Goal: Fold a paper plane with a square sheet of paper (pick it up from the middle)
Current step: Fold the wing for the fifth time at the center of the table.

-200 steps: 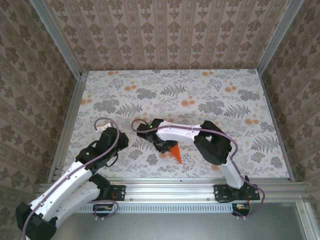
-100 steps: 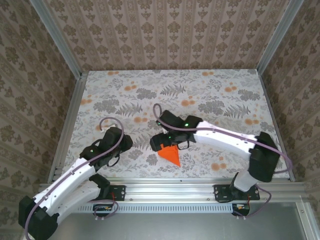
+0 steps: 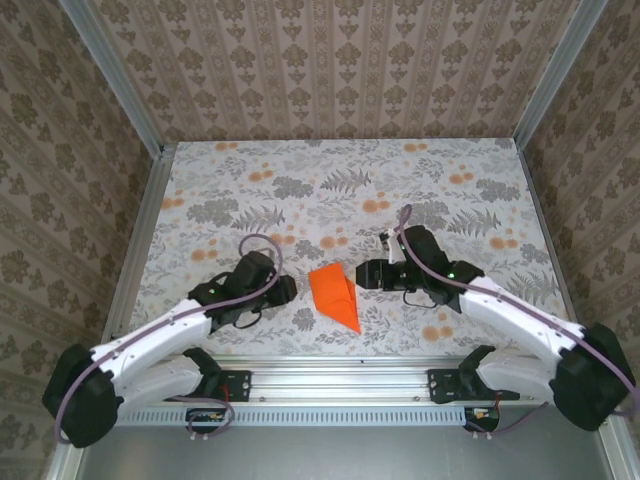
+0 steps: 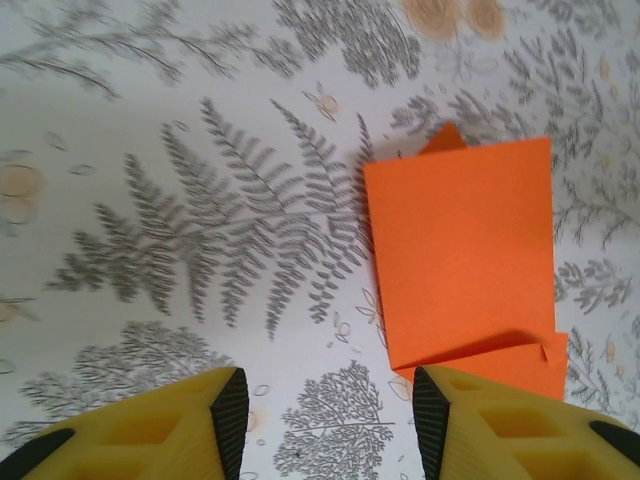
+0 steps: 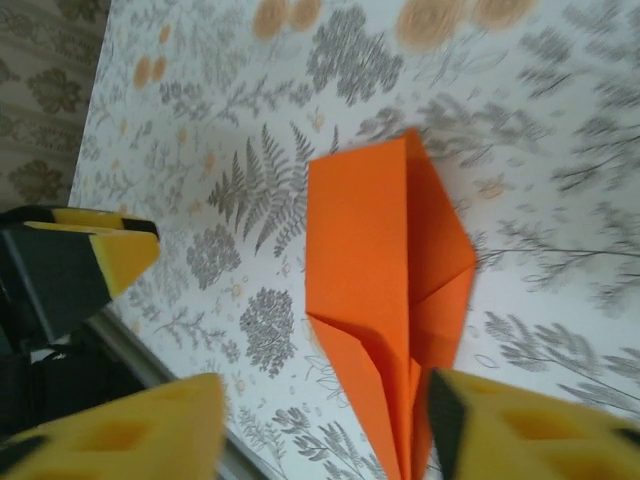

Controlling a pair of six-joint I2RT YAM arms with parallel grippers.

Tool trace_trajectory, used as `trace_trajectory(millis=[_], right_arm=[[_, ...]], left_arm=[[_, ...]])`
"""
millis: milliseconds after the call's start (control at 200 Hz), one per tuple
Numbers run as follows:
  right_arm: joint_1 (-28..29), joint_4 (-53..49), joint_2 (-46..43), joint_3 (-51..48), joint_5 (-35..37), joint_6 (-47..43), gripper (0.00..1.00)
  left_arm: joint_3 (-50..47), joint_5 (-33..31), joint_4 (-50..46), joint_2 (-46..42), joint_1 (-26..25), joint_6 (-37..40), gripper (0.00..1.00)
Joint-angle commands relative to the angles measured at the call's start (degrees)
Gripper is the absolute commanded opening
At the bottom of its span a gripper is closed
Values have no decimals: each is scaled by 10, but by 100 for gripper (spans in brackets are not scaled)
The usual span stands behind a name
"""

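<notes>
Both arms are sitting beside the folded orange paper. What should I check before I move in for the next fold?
1. Orange paper lies on the table, gripped by neither arm: ok.
2. Left gripper is open with nothing between its fingers: ok.
3. Right gripper is open and empty: ok.
4. The grippers sit on opposite sides of the paper, apart from each other: ok.
5. The centre crease and pointed end are readable in the right wrist view: ok.
6. All folded layers are pressed fully flat: cannot tell; the left wrist view shows a shadow under one edge.
</notes>
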Motion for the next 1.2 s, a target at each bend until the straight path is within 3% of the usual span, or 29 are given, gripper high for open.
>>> trace_trajectory(millis=[0,100,315,630,935,1195], right_arm=[[1,82,71,-12,-146,24,30],[8,132,107,-27,-158,46,19],[18,107,165,-3,-160,19,13],[21,111,221,4,-163,5,13],[14,90,270,10,-113,-19,12],[-17,196,297,-51,-151,17,12]], left_arm=[[-2,-23,56,49,-33,-16,49],[16,-20,73,93,-54,-25,48],[27,-7,114,138,-66,-34,47],[44,11,122,170,-63,-31,47],[38,22,145,182,-62,-38,47],[35,31,157,189,-63,-42,47]])
